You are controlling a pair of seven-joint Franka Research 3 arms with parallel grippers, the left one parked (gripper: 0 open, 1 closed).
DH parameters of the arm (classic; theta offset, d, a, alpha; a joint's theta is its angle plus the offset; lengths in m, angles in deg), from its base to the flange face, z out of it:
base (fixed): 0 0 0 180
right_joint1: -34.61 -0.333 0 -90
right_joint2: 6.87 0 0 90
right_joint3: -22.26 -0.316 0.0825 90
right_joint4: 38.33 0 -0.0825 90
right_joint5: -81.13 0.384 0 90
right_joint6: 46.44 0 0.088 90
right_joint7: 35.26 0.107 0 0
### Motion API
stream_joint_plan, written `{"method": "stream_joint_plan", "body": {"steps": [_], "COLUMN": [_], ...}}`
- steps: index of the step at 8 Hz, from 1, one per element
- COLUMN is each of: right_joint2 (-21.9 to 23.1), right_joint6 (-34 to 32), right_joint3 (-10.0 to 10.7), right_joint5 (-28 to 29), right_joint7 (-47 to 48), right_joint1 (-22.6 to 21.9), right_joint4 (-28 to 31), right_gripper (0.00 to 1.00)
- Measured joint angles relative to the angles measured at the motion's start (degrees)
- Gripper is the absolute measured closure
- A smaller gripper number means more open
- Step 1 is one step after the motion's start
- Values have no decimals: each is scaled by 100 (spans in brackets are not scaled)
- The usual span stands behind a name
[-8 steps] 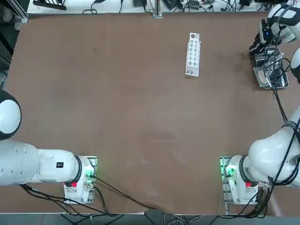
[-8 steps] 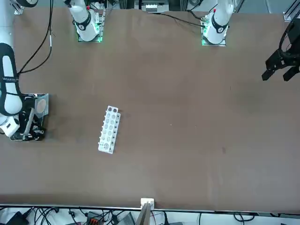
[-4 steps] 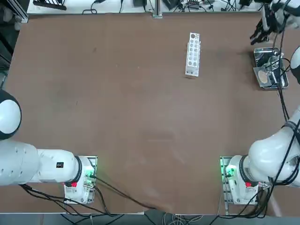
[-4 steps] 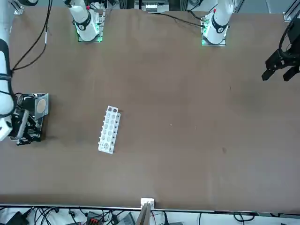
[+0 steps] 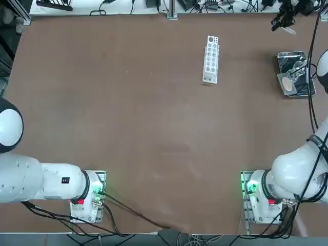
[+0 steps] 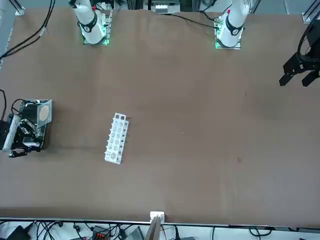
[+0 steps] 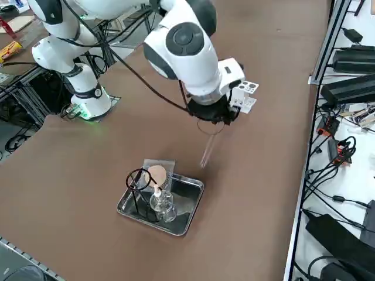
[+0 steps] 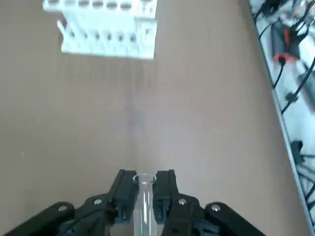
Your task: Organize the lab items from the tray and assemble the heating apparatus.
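The steel tray (image 7: 194,182) sits near the table's right edge and holds the black wire ring stand (image 7: 137,179), the clear glass burner (image 7: 162,202) and the grey mesh with its pale centre (image 7: 156,174). From overhead the tray (image 5: 280,56) shows the mesh (image 5: 290,85) at its near end. My right gripper (image 7: 212,119) hangs above the table just beyond the tray, towards the rack. It is shut on a clear glass tube (image 7: 207,151) that points downward. In the wrist view the fingers (image 8: 125,189) clamp the tube (image 8: 144,209) just below its rim.
A long white rack with round holes (image 5: 210,59) lies on the brown table at the far middle, also seen from the wrist as the rack (image 8: 106,27). Cables and power strips (image 7: 351,76) line the bench beyond the table's far edge.
My right gripper has lifted away from the tray with the glass tube in it and moved towards the table's far side. The tray's contents have stayed put.
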Motion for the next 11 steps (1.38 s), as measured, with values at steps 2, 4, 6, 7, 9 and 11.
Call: {"method": "stream_joint_plan", "body": {"steps": [2,4,6,7,9,11], "right_joint2": [-3,-35,-30,-30,-106,-396], "right_joint6": [-344,-772,-921,-1011,-1147,-1139], "right_joint3": [16,40,41,25,-237,-745], "right_joint5": [1058,2076,2952,3304,3848,4330], "right_joint7": [72,96,140,149,145,128], "right_joint1": [23,103,138,128,65,-25], "right_joint4": [-45,-24,-15,12,142,236], "right_gripper": [77,77,77,77,77,77]}}
